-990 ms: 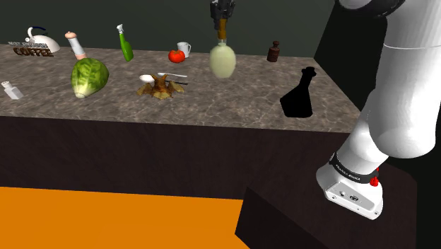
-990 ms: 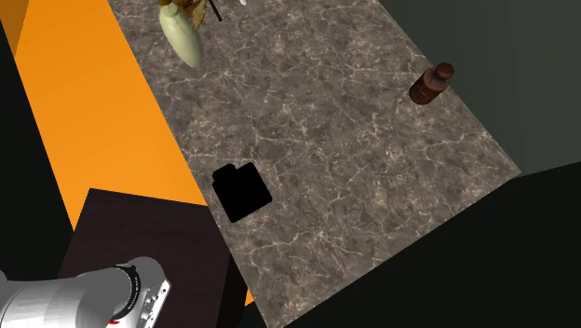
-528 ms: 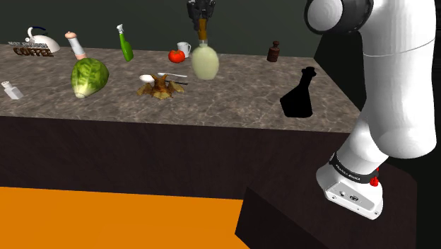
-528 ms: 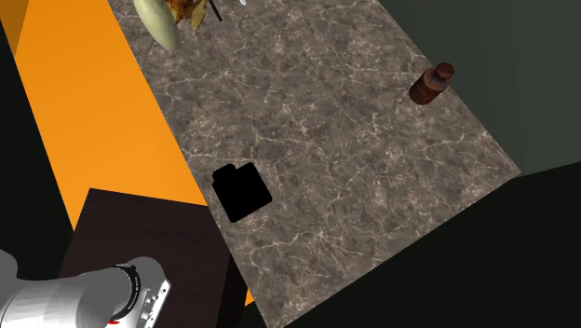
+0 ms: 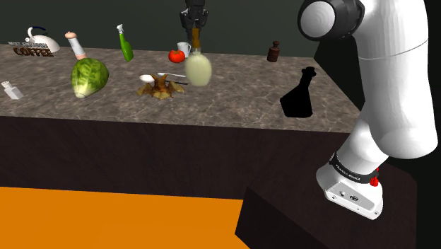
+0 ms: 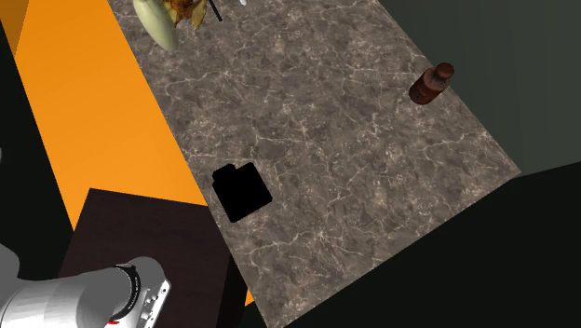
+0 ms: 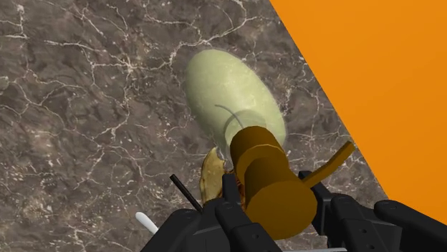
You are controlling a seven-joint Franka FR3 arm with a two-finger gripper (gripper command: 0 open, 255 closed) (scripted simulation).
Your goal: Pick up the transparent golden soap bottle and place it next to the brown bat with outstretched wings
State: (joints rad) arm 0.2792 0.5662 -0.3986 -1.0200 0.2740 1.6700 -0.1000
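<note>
Surface [image 5: 233, 106]: grey-brown marble slab, crowded along the upper left of the shoulder view. Orange floor [image 5: 106, 219] below its front edge.

Arm [image 5: 396, 106]: white, reaches from the lower right to the top middle of the shoulder view.

Soap bottle [image 5: 198, 69]: pale yellow-green, see-through, round-bodied. It hangs off the surface in the upper middle of the shoulder view, just right of the bat [image 5: 157, 89]. In the wrist view its body [image 7: 229, 93] dangles over marble, near the edge that borders the orange floor.

Tool [image 7: 278, 206]: black fingers clamped on the bottle's brown pump cap [image 7: 268, 179], not on the body.

Spoon [image 5: 152, 77]: white, lies just beside the bat.

Risks, as judged:
- The grip is high and narrow. The heavy body could swing or twist in the fingers on a quick stop, then land tilted.
- A rounded body may topple or roll on release, and the surface edge is near.
- Lowering too close could press the bottle onto a wing or the spoon. Part of the bat [image 7: 211, 175] sits right under the tool.
</note>
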